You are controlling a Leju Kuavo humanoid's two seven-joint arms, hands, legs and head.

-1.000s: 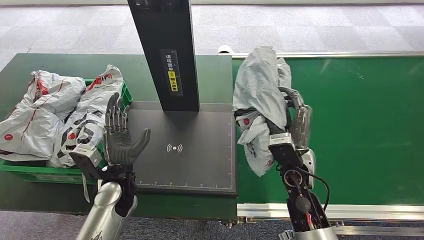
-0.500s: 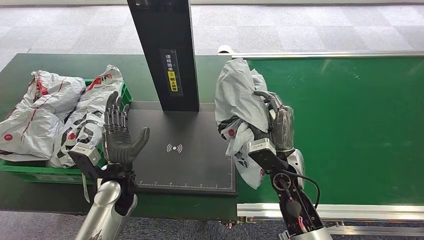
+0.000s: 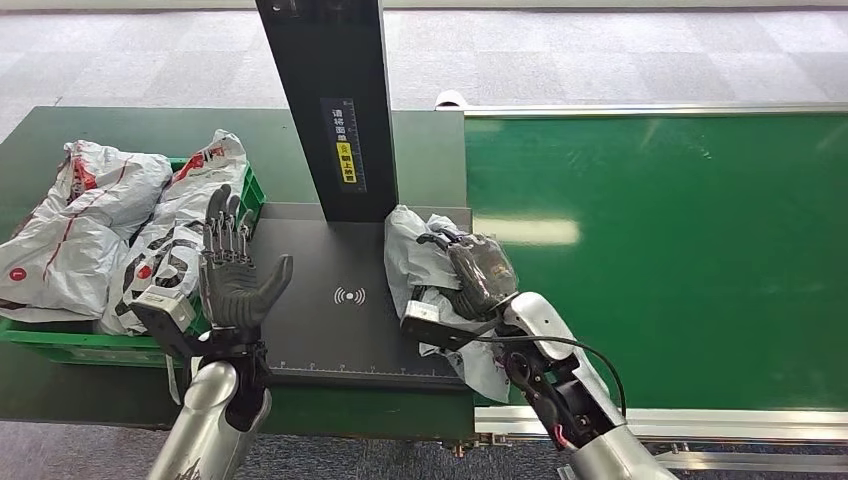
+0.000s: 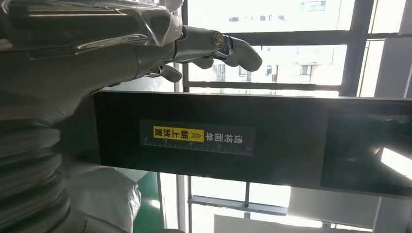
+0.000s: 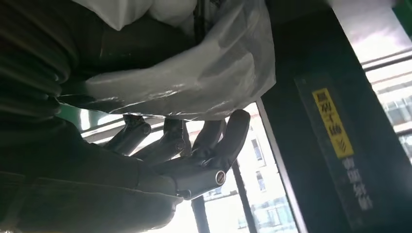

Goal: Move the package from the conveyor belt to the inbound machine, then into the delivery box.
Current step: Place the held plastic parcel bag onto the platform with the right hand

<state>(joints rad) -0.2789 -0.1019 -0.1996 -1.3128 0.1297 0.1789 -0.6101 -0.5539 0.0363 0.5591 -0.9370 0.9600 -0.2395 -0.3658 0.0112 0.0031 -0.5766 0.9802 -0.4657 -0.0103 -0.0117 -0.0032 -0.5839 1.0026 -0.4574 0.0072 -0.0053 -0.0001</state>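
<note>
Package of crumpled grey plastic film with red and black print [image 3: 420,270] is held by the right hand [image 3: 470,280] over the right part of the black flat scanning platform [image 3: 330,330] of the inbound machine. The dark fingers [image 3: 445,245] are curled round the bag's upper side, and the loose lower end of the bag hangs over the platform's right edge, toward the green conveyor belt [image 3: 680,260]. Whether the bag already rests on the platform cannot be told for certain. In the right wrist view the same bag [image 5: 194,82] is seen bunched against the hand [image 5: 184,160], with the fingers [image 5: 233,131] reaching along its underside.

The left hand [image 3: 235,275] is raised upright at the platform's left edge, palm turned toward the right, with the fingers [image 3: 225,220] spread wide and straight and the thumb set apart; nothing is held in it. In the left wrist view the hand [image 4: 160,48] is seen against bright windows.

The black upright column [image 3: 330,100] of the machine stands at the back of the platform and carries a yellow and white label [image 3: 345,150]; a white wireless symbol [image 3: 349,296] is printed at the platform's centre. To the left, a green plastic crate [image 3: 60,335] is set on the dark green surface [image 3: 60,140] and is filled with white and grey bagged parcels with red markings [image 3: 110,230].
</note>
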